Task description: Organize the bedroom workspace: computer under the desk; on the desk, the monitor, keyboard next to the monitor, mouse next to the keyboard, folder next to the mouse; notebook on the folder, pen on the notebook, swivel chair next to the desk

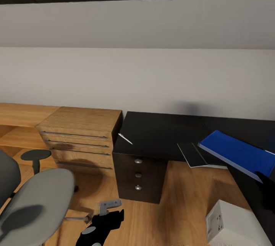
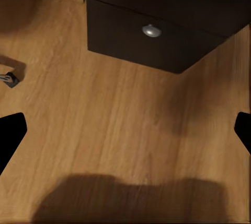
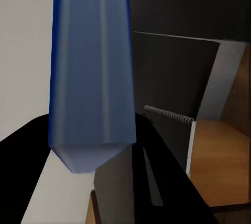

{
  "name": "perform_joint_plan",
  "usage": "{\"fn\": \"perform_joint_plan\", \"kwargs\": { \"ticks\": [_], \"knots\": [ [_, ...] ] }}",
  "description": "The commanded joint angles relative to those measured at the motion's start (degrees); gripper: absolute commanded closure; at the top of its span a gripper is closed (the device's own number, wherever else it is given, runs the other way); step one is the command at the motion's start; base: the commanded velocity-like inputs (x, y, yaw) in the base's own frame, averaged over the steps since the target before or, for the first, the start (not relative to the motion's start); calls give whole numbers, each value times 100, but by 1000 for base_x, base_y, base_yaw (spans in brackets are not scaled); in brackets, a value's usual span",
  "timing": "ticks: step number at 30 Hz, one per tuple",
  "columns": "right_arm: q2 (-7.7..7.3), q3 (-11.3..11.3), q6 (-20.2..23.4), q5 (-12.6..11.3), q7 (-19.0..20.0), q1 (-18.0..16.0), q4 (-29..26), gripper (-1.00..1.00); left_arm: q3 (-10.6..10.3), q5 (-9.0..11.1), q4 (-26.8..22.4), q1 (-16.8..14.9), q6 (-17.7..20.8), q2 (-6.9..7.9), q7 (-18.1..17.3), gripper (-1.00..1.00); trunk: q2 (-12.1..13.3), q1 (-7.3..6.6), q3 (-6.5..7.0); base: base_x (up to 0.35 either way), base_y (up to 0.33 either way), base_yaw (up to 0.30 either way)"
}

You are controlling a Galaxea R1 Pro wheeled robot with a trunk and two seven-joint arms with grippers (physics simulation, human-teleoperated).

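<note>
The black desk (image 1: 160, 133) stands ahead against the wall, its drawers (image 2: 151, 31) with silver knobs facing me. A slim pale pen (image 1: 125, 138) lies near its left edge. The dark grey notebook (image 1: 192, 154) lies at its front edge. My right gripper (image 1: 266, 185) is shut on the blue folder (image 1: 238, 152), holding it tilted over the desk's right part, just right of the notebook. The right wrist view sees the folder (image 3: 91, 67) edge-on between the fingers of the right gripper (image 3: 91, 156). My left gripper (image 1: 112, 214) hangs open and empty over the floor. The grey swivel chair (image 1: 36, 200) is at lower left.
A light wood dresser (image 1: 80, 133) with bar handles adjoins the desk's left side. The white computer (image 1: 233, 225) stands on the wood floor (image 2: 115, 125) at lower right, below the held folder. Open floor lies between chair and desk drawers.
</note>
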Motion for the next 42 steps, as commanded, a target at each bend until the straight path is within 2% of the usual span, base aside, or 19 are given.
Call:
{"fn": "perform_joint_plan", "kwargs": {
  "ticks": [1,6,20,24,28,38,41,42],
  "knots": [
    [0,-7,28,-68,-59,-7,-10,100,-15,14,118,-7,14,-75,42,-100,-4,0,-6,0,0,-275],
    [0,-7,28,-68,-59,-7,-10,100,-11,-4,196,-7,7,-138,36,-100,-4,0,-6,0,0,-275],
    [0,-16,28,-105,-58,-7,4,100,-12,-12,212,-9,4,-154,33,-100,-4,0,-6,0,0,-262],
    [1,-22,37,-135,-46,-7,0,100,-44,-12,212,-9,1,-187,38,-100,-4,0,-6,0,0,-62],
    [-3,-24,44,-278,-49,-7,-2,100,-97,-20,212,-7,-3,-252,49,-100,-4,0,-6,0,0,-13],
    [0,-27,50,-337,-6,-7,5,100,-97,12,260,-7,7,-264,60,-100,-4,0,-6,0,0,-1],
    [78,-20,42,-343,212,-7,11,100,-96,-14,281,-7,-3,-260,55,-100,-4,0,-6,0,0,0],
    [77,191,1,-279,230,-9,126,100,-107,-18,282,-8,-4,-264,49,-100,-4,0,-6,0,0,0]
  ]
}}
